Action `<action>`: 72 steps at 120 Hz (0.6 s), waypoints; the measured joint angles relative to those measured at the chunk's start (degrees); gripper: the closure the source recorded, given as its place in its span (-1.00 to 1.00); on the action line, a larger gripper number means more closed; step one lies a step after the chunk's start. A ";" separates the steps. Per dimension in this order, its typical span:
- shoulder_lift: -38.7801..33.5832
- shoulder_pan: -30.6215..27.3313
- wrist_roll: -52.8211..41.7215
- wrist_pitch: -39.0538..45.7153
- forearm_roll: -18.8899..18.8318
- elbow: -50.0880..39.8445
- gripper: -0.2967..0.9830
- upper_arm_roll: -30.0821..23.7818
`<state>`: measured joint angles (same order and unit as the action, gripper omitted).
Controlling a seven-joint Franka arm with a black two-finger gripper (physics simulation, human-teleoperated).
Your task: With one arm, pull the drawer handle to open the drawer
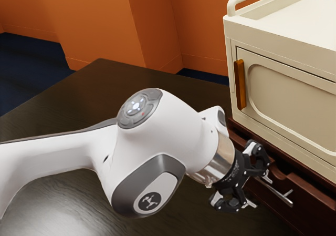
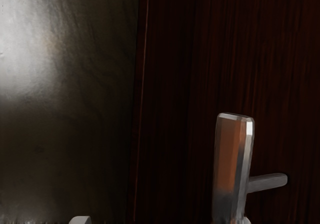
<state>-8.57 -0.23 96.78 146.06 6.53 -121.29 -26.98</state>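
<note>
Jaws stand wide near the metal handle (image 1: 279, 195) of the drawer (image 1: 311, 204), about three o'clock from them in the exterior view, and advancing could jam one tip against it, since it seems off-centre.

In the exterior view, my black two-finger claw (image 1: 261, 192) covers part of the reddish-brown wooden drawer (image 1: 310, 209); the cream boxy cabinet (image 1: 294, 96) runs off the right edge. The wrist view's bottom edge crops the silver bar handle (image 2: 229, 166).
</note>
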 joint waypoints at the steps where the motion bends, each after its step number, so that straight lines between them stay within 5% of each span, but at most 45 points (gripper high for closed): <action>1: -0.13 0.02 0.01 -0.19 0.00 0.00 0.03 0.00; 72: -7.74 3.89 1.93 -18.53 2.57 -2.00 0.04 4.38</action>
<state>-16.31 3.67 98.71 127.53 9.10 -123.29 -22.60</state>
